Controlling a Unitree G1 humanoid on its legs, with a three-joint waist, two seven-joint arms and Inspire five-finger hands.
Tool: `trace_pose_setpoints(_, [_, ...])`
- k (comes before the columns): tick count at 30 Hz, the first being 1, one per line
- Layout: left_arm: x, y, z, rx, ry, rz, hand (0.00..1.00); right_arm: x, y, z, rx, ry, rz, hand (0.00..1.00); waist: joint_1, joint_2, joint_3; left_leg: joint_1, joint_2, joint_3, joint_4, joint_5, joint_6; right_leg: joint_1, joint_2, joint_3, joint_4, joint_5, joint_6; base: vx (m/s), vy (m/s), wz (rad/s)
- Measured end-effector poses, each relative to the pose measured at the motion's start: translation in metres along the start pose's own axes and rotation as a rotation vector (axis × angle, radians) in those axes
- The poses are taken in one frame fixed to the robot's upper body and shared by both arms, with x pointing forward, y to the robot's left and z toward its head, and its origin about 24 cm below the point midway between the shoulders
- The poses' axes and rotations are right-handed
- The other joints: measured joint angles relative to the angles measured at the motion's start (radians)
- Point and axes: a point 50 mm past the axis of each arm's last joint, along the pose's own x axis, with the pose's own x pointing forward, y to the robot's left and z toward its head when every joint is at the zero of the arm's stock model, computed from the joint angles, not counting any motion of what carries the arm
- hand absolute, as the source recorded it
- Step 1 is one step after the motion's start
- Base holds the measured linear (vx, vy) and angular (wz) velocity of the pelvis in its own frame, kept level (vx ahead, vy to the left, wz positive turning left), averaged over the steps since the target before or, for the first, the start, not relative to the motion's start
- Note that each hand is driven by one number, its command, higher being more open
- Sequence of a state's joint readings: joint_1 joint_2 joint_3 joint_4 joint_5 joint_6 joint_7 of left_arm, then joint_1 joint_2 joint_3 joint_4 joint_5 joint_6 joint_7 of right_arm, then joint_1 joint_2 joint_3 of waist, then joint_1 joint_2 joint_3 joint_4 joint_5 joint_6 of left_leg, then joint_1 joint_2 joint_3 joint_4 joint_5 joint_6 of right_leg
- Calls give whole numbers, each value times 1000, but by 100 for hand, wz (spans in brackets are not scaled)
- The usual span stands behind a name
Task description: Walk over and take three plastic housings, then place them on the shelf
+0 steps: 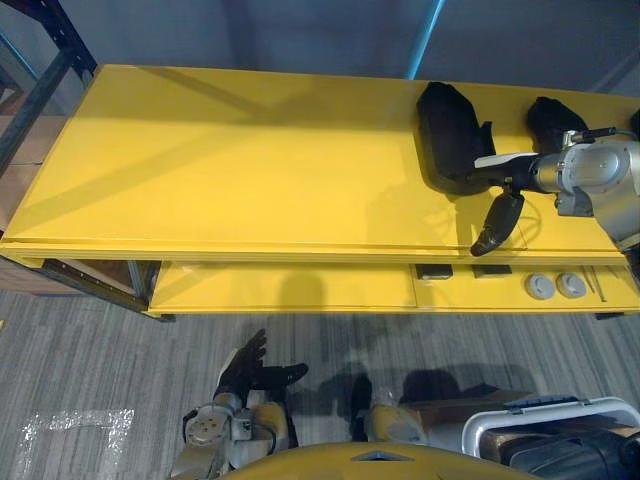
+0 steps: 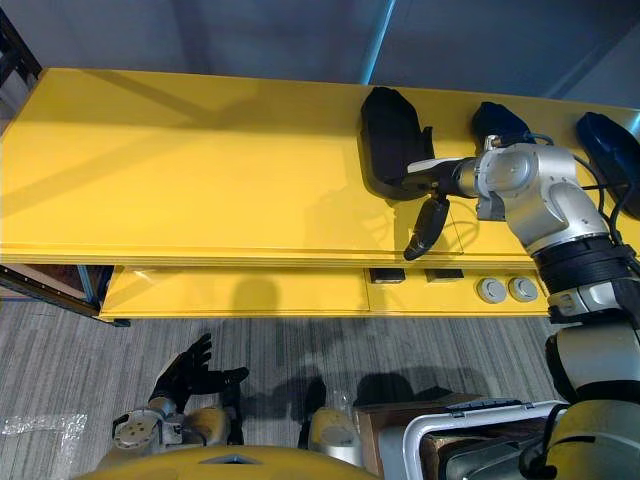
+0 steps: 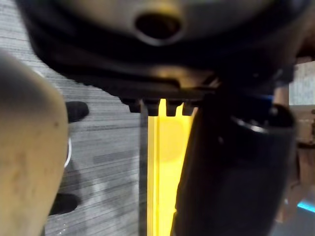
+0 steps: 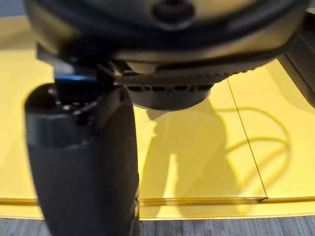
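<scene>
A long yellow shelf (image 1: pixel 230 160) carries three black plastic housings at its right end. The largest housing (image 1: pixel 450 135) lies flat, a second one (image 1: pixel 553 120) sits just right of it, and a third (image 2: pixel 612 145) lies at the far right. My right hand (image 1: pixel 512 175) hovers over the shelf beside the largest housing's right edge. It is open, its thumb (image 4: pixel 83 172) hangs down toward the shelf front, and it holds nothing. My left hand (image 1: pixel 255 370) hangs low above the floor, open with spread fingers and empty.
A lower yellow level below the shelf front holds two grey round parts (image 1: pixel 555 286) and two dark blocks (image 1: pixel 434 271). A dark rack frame (image 1: pixel 40 80) stands at the left end. A white-rimmed bin (image 1: pixel 540 420) sits on the grey floor at lower right.
</scene>
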State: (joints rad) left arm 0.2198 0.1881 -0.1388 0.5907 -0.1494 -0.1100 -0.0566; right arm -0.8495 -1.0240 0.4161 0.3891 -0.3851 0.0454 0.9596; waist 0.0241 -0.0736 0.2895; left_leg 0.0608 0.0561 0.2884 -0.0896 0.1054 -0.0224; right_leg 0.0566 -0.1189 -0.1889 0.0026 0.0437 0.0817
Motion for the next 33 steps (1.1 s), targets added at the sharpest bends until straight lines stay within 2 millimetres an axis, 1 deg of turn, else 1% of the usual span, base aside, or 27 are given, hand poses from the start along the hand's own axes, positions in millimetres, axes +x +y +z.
trace_pose_setpoints(4, [0,1,-3,2,18,4,100,2,3,1,-23,-16,-7,100,-2,-5,-16,1,0,0,0,0,0,3,0,0,-4,1,0,0,0,0])
trace_pose_setpoints(7, [1,1,-5,3,40,-12,100,4,2,3,-55,-45,-114,100,-2,-5,-24,0,0,-4,0,0,0,3,1,0,-5,1,0,0,0,0])
trace_pose_setpoints(10, [2,0,-8,13,75,-66,100,1,-5,11,-84,-93,-243,100,-9,-6,-36,0,0,-3,0,0,0,3,1,0,-8,1,0,0,0,0])
trace_pose_setpoints(11, [2,0,-9,21,90,-87,100,-1,-7,15,-97,-110,-276,100,-15,-6,-43,-2,0,-2,0,0,-1,3,1,0,-9,1,0,19,10,3])
trace_pose_setpoints(13, [1,0,-14,47,122,-130,100,-12,-14,27,-101,-184,-380,100,-35,-7,-59,-2,0,0,0,-3,-3,4,2,2,-14,1,1,15,3,-2])
trace_pose_setpoints(14, [1,0,-15,48,129,-137,100,-15,-16,30,-103,-200,-413,100,-41,-8,-64,-2,0,2,0,-3,-4,4,2,3,-17,1,1,30,2,-7])
trace_pose_setpoints(15, [0,0,-19,49,144,-146,100,-23,-21,36,-100,-239,-483,100,-55,-8,-76,-2,1,6,0,-5,-6,4,3,4,-20,1,1,33,1,-7])
trace_pose_setpoints(16, [0,1,-19,49,148,-149,100,-28,-23,38,-90,-260,-516,100,-60,-8,-82,-1,1,8,0,-6,-7,4,3,6,-21,1,1,35,2,-12])
trace_pose_setpoints(17, [0,1,-23,49,163,-151,100,-37,-26,39,-62,-294,-597,100,-70,-8,-95,0,3,16,0,-9,-8,1,5,17,-21,1,1,33,1,-15])
trace_pose_setpoints(18, [-1,2,-26,49,178,-149,100,-48,-29,38,-21,-324,-687,100,-80,-10,-107,1,5,24,0,-11,-9,-3,9,30,-21,2,1,33,-2,-17])
trace_pose_setpoints(19, [-1,3,-27,51,184,-147,100,-54,-30,36,4,-335,-735,100,-85,-12,-110,2,6,27,0,-12,-10,-3,11,33,-21,2,1,29,-9,-19])
trace_pose_setpoints(21, [2,6,-29,87,210,-146,100,-78,-24,17,164,-371,-903,100,-92,-16,-119,18,12,51,0,-20,-18,-2,17,59,-20,2,1,27,-7,-29])
trace_pose_setpoints(22, [1,6,-31,87,218,-145,100,-82,-19,11,213,-376,-934,100,-96,-16,-126,21,13,60,0,-23,-20,-3,18,66,-20,1,1,24,4,-38])
trace_pose_setpoints(23, [-1,7,-36,84,239,-142,100,-88,-6,-3,324,-385,-998,100,-114,-19,-144,24,14,75,0,-28,-23,-10,20,82,-19,1,0,31,12,-43])
trace_pose_setpoints(24, [-3,7,-42,83,261,-139,100,-89,11,-17,441,-377,-1054,100,-136,-23,-161,30,17,97,0,-34,-26,-15,23,104,-17,1,0,40,15,-48])
trace_pose_setpoints(25, [-4,8,-44,81,272,-139,100,-87,21,-24,501,-367,-1072,100,-146,-23,-167,36,18,110,0,-38,-29,-17,25,116,-15,1,0,45,22,-66])
trace_pose_setpoints(26, [-6,8,-48,104,290,-143,100,-80,46,-37,656,-351,-1101,100,-168,-25,-174,52,23,143,0,-45,-32,-22,31,148,-7,1,0,22,23,-69])
trace_pose_setpoints(28, [-8,6,-53,164,316,-164,100,-67,90,-51,865,-288,-1100,100,-199,-22,-184,71,28,184,0,-55,-38,-31,39,189,-1,-1,-1,-6,16,-80])
trace_pose_setpoints(29, [-9,5,-56,192,333,-176,100,-60,119,-57,968,-226,-1085,100,-225,-13,-193,76,29,215,0,-62,-41,-44,45,223,-1,1,1,-23,8,-82])
trace_pose_setpoints(30, [-10,3,-59,203,344,-186,100,-55,141,-58,1032,-178,-1069,100,-244,-6,-193,84,30,241,-1,-67,-44,-49,50,247,-1,2,4,-30,9,-91])
trace_pose_setpoints(31, [-11,0,-62,223,357,-198,100,-52,171,-59,1110,-112,-1036,100,-264,-1,-195,91,32,271,-1,-82,-54,-57,56,275,-3,2,4,-23,9,-70])
trace_pose_setpoints(32, [-12,-1,-63,228,362,-204,100,-52,185,-58,1154,-88,-1023,100,-275,7,-197,95,33,284,-1,-86,-56,-58,57,285,-4,2,4,-18,7,-65])
trace_pose_setpoints(33, [-12,-5,-65,226,369,-212,100,-53,204,-56,1215,-57,-1004,100,-288,17,-196,105,33,301,-1,-91,-57,-58,60,300,-3,3,4,-10,5,-52])
